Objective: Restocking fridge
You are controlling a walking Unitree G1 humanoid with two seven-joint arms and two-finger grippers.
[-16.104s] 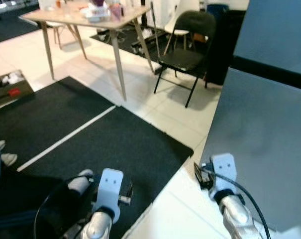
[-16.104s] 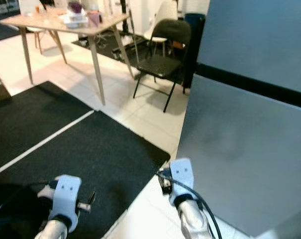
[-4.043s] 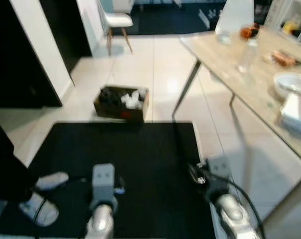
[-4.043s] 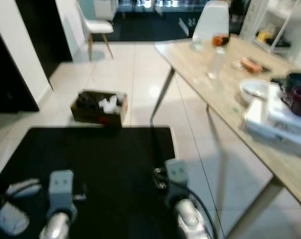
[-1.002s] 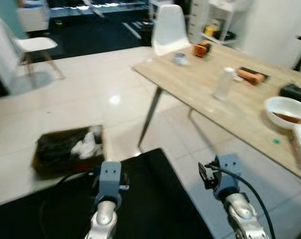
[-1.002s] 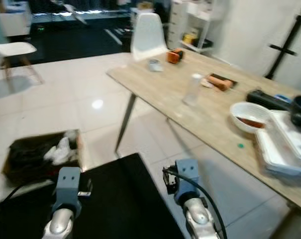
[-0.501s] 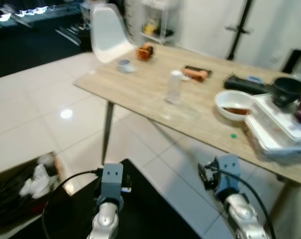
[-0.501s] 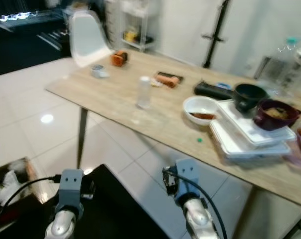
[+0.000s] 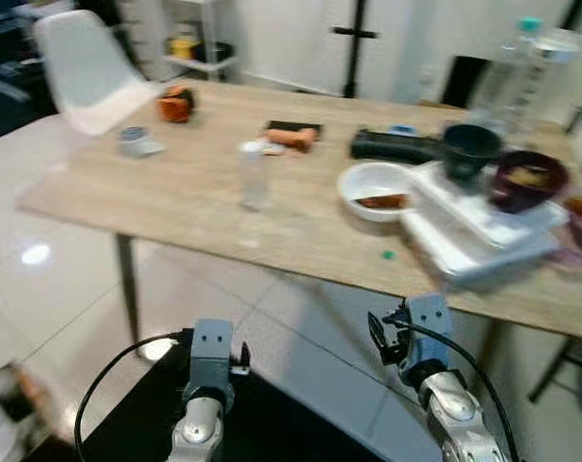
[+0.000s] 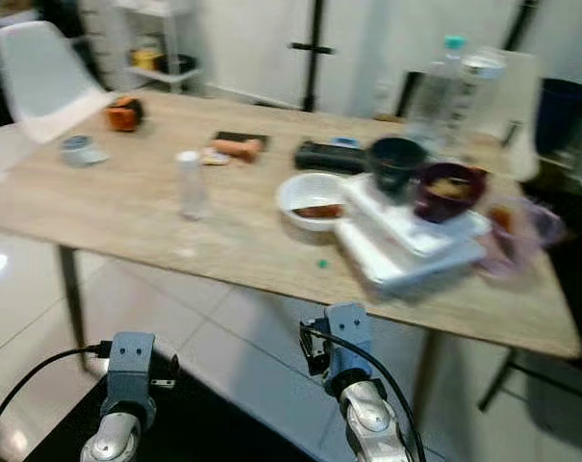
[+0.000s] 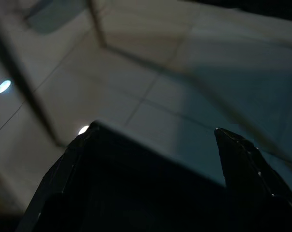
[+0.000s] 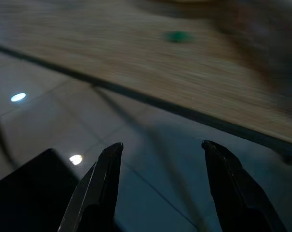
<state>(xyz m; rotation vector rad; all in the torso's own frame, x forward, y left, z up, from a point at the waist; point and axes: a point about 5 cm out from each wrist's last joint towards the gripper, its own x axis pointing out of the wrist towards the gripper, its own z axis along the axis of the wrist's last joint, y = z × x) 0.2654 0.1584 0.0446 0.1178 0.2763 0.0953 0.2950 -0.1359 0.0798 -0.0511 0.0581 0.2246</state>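
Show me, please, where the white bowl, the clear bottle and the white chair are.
white bowl [image 9: 379, 188]: left eye view, on its inner wall.
clear bottle [image 9: 253, 178]: left eye view, on its body.
white chair [image 9: 79, 67]: left eye view, on its backrest.

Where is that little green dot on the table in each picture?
Left eye view: green dot by the table's front edge, before the bowl.
Right eye view: same spot.
Right wrist view: blurred, beyond the fingers.
Left wrist view: too dark to tell.
Shared landmark: that table edge.

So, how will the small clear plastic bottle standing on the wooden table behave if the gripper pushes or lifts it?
The small clear plastic bottle stands tall and narrow, so a push near its top would probably tip it. It looks mostly empty, so likely light. Its smooth round wall may slip between fingers, and once on its side on the wooden table it could roll.
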